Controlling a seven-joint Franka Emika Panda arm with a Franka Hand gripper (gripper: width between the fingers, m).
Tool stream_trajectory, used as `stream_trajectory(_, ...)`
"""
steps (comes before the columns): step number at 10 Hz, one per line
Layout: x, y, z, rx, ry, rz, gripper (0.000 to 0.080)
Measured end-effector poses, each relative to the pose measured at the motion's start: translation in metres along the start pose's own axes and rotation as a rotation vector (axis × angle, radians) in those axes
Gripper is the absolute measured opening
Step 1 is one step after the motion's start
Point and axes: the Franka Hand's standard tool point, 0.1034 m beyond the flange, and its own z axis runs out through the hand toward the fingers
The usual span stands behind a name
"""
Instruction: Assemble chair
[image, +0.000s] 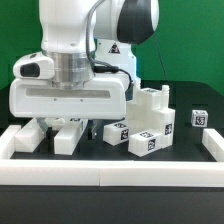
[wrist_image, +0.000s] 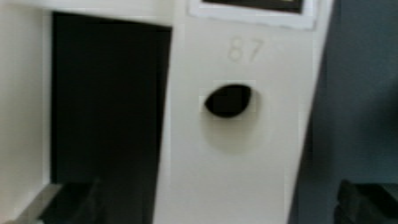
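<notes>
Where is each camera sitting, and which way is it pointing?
Exterior view: off the arm, outside the white rail, facing the arm across it, chair parts on the exterior view's right; arm and open gripper show.
Wrist view: on the wrist, close on a white slab with a round hole; nothing of the arm shows clearly.
Shared: white chair parts; which piece matches, I cannot tell.

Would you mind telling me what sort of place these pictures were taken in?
Probably a robotics lab bench: a robot arm over a black table fenced by a white rail, with tagged white furniture parts.
</notes>
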Motion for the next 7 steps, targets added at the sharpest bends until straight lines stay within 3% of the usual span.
stream_trajectory(7,-0.0006,0.0007,0.0007,0.000,-0.003,0.001,0.0637)
